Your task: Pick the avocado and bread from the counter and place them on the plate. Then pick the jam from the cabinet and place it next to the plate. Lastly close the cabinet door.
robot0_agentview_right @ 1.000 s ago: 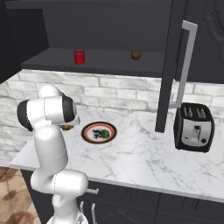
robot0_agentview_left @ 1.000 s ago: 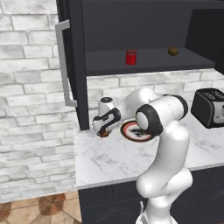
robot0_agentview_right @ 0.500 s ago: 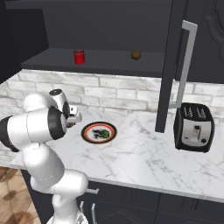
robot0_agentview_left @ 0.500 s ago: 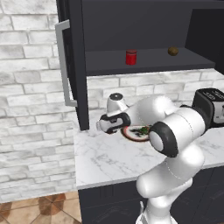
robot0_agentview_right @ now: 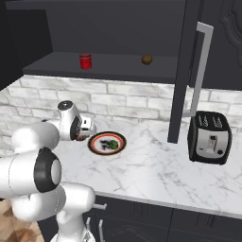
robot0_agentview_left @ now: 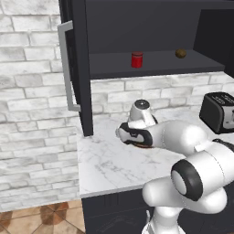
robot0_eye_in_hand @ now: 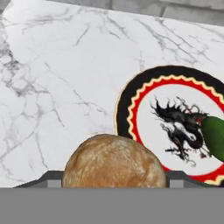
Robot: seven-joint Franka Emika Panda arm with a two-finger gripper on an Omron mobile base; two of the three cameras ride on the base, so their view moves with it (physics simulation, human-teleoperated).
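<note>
A white robot arm reaches low over a marble table (robot0_agentview_right: 156, 165). Its end effector (robot0_eye_in_hand: 113, 177) holds the bread (robot0_eye_in_hand: 113, 162), a brown bun, between its fingers just beside the plate (robot0_eye_in_hand: 127, 111). The avocado (robot0_eye_in_hand: 214, 138) lies on the plate's white centre. Above, the black cabinet (robot0_agentview_left: 151, 27) stands open, door (robot0_agentview_left: 77, 68) swung out, with the red jam (robot0_agentview_left: 136, 60) on its shelf.
</note>
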